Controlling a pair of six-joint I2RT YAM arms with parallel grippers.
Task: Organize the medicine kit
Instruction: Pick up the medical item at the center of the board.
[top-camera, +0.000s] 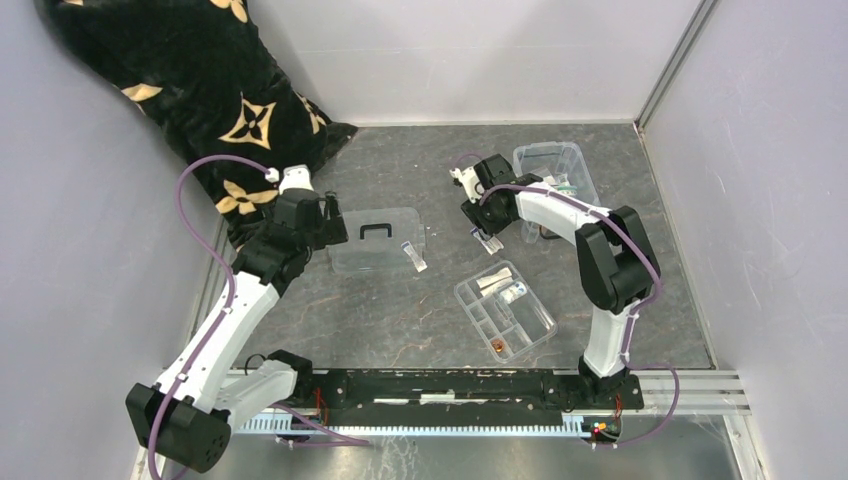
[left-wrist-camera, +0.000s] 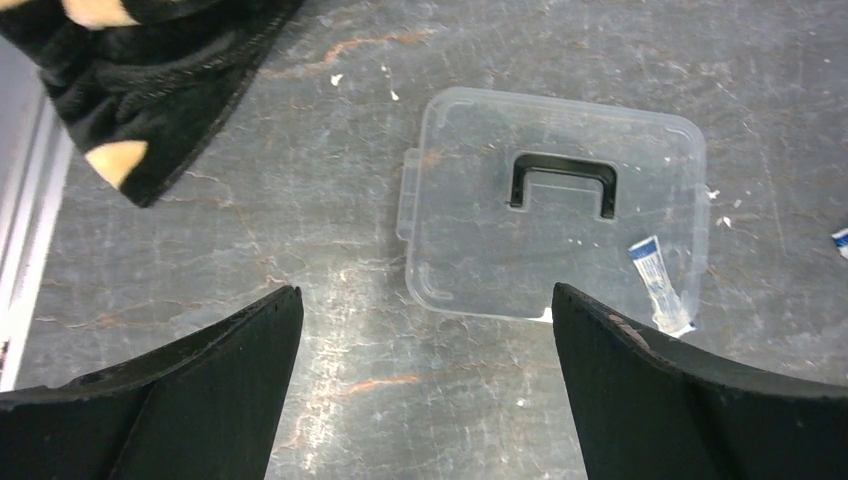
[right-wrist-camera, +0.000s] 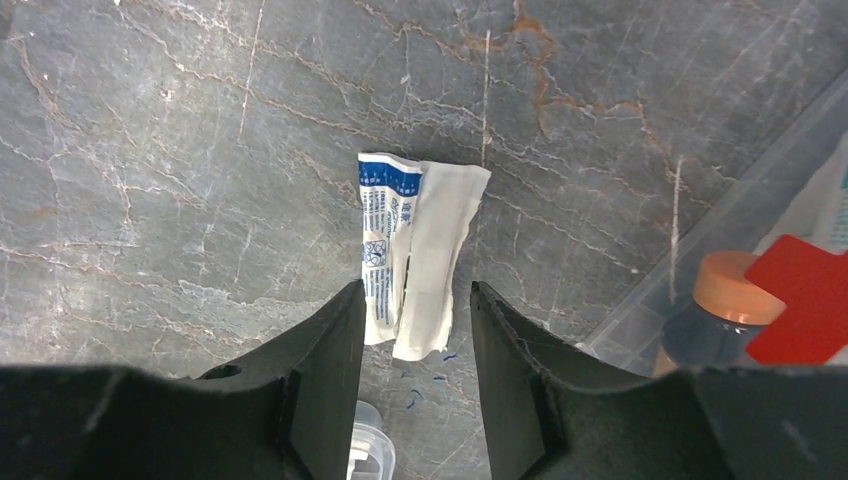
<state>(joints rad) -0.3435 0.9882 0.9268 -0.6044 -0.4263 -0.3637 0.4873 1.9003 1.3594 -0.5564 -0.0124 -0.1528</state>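
Observation:
The medicine kit box, clear plastic, stands at the back right; the right wrist view shows its wall, a red cross and an orange-capped bottle inside. Its flat clear lid with a black handle lies left of centre. My left gripper is wide open and empty, high above the table by the lid's left end. My right gripper hangs partly open over two small packets flat on the table, a fingertip on either side of their near ends.
A shallow clear divided tray holding small items sits in front of the right arm. A blue-and-white sachet rests at the lid's right edge. A black patterned cloth fills the back left corner. Grey walls enclose the table.

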